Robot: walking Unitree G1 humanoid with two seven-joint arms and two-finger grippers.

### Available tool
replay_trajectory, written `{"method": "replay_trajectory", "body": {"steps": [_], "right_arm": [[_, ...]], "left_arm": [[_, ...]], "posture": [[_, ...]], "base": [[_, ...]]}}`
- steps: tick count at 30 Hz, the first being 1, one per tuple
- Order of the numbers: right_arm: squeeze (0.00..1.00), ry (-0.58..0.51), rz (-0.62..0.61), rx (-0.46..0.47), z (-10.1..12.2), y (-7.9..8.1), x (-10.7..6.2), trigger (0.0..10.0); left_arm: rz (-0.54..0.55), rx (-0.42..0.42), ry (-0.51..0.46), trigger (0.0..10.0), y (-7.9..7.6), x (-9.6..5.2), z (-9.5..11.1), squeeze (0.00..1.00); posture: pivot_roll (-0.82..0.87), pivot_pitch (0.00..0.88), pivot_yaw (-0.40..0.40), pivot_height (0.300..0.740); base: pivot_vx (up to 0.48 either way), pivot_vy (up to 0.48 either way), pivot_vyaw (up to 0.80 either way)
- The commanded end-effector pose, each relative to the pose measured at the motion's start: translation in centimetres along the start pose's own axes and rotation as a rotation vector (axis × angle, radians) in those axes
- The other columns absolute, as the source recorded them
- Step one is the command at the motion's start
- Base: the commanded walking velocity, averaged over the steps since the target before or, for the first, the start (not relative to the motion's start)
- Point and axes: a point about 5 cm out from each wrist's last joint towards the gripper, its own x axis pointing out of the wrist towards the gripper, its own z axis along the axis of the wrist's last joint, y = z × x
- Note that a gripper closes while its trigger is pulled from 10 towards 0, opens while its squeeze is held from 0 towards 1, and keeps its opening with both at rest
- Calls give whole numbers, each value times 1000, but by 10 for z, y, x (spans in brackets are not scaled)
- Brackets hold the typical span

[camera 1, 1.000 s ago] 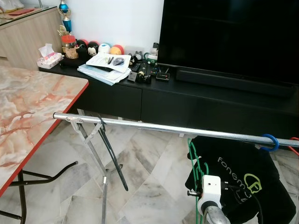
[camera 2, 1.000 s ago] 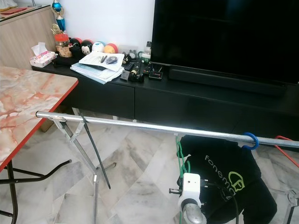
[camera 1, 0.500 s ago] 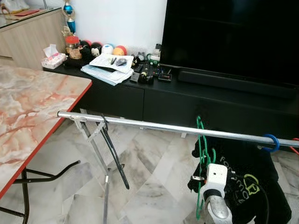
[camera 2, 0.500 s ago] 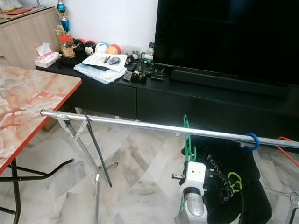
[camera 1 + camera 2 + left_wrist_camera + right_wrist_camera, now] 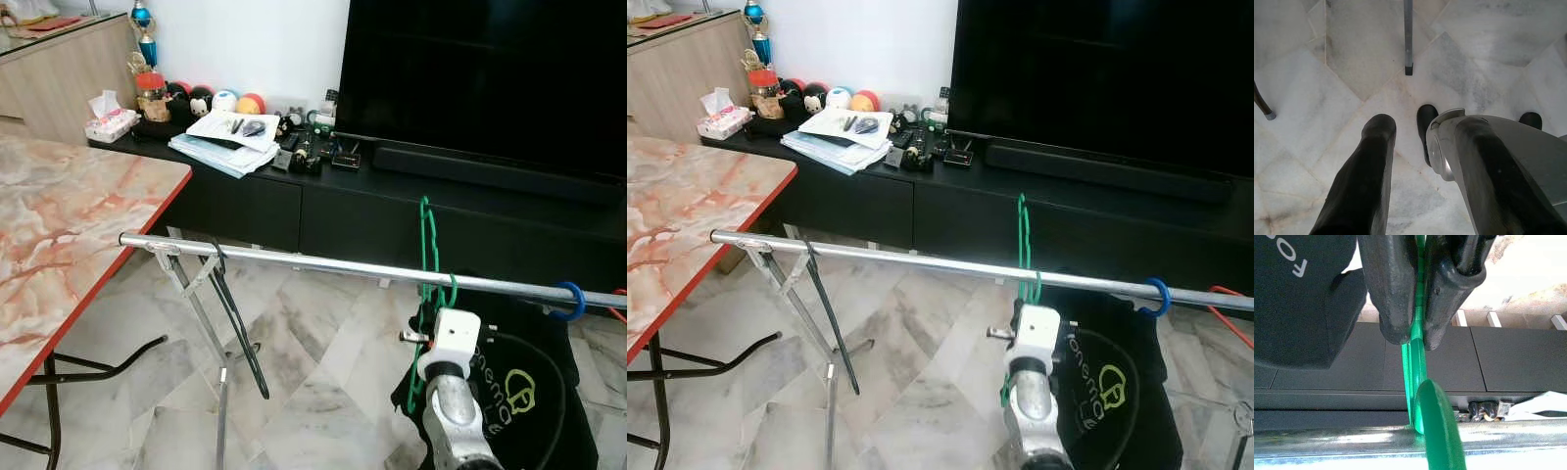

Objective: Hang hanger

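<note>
Gripping the green hanger (image 5: 425,257) tight, right gripper (image 5: 1410,330) has its hook above the rail (image 5: 323,265), not seated. Lower and release left. Left gripper (image 5: 1400,127) idle, fingers apart.

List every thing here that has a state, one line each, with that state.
green hanger: held upright, hook above the rail, not yet hooked on.
right gripper: fingers shut on the green hanger.
left gripper: fingers open, empty, pointing at the floor.
black shirt: hanging below the rail.
blue hanger hook: hooked over the rail.
rail: level on its stand.
TV: screen dark.
</note>
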Motion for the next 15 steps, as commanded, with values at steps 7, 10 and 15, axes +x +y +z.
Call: {"method": "replay_trajectory", "body": {"steps": [7,10,15], "right_arm": [[0,74,15,25,9,7,15,10000],[0,118,28,-1,10,10,19,10000],[0,140,26,-3,14,10,23,10000]], "left_arm": [[-17,19,10,10000,-4,-1,-4,0],[-21,21,13,10000,-4,-1,-5,0],[-30,23,19,10000,-6,-1,-5,0]], "posture": [[86,62,-44,740],[85,62,-44,740],[83,63,-44,740]], "base": [[0,0,0],[0,0,0],[0,0,0]]}}
